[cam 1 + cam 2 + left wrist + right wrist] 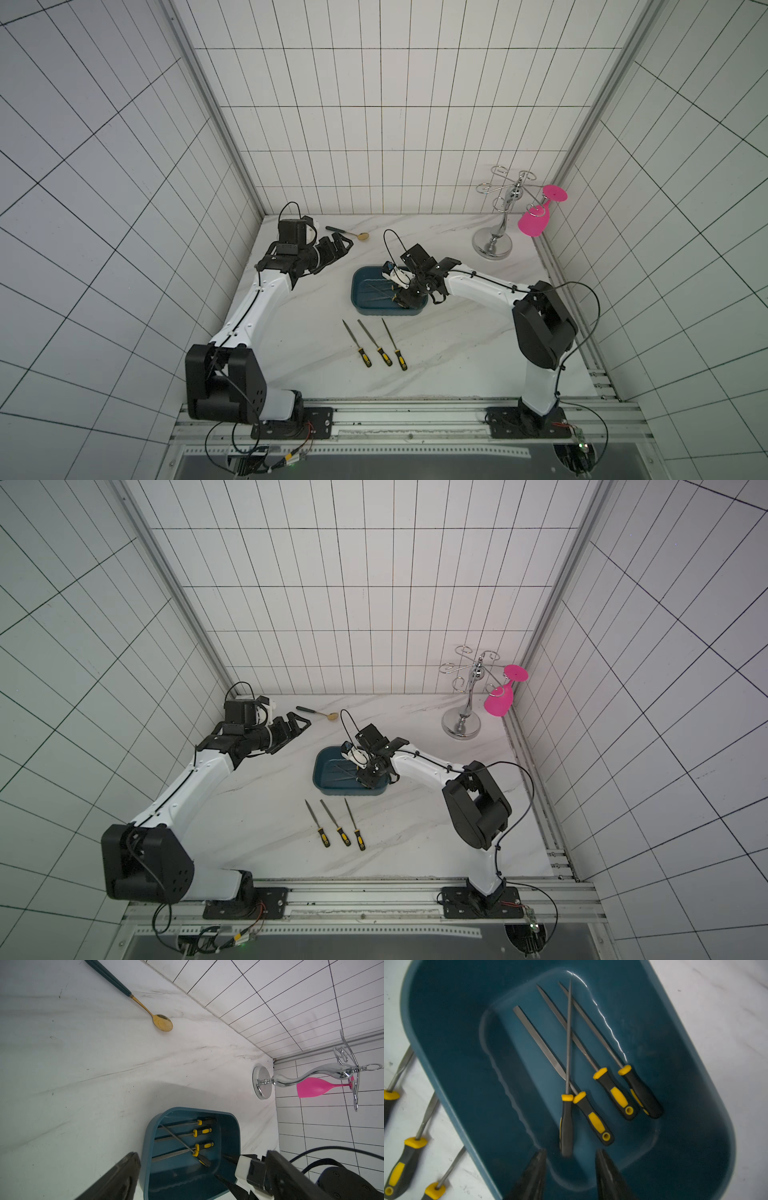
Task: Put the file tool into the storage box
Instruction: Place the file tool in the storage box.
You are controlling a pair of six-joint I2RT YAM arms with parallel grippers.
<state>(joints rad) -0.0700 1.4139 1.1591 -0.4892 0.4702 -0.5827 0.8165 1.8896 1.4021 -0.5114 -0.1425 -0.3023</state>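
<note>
The storage box (pixel 365 280) is a shallow teal tub in mid-table, seen in both top views. Several yellow-and-black-handled files lie inside it. A thin round file (pixel 566 1126) lies loose across the others, its handle end just ahead of my right gripper (pixel 571 1153). That gripper is open inside the box, its fingertips (pixel 539 1159) apart and touching nothing. Three more files (pixel 376 344) lie side by side on the table in front of the box. My left gripper (pixel 347 245) hovers open and empty at the back left, away from the box.
A gold spoon (pixel 362 236) with a dark handle lies near the back wall by the left gripper. A chrome glass rack (pixel 494 245) with a pink glass (pixel 534 222) hanging from it stands at the back right. Tiled walls close three sides.
</note>
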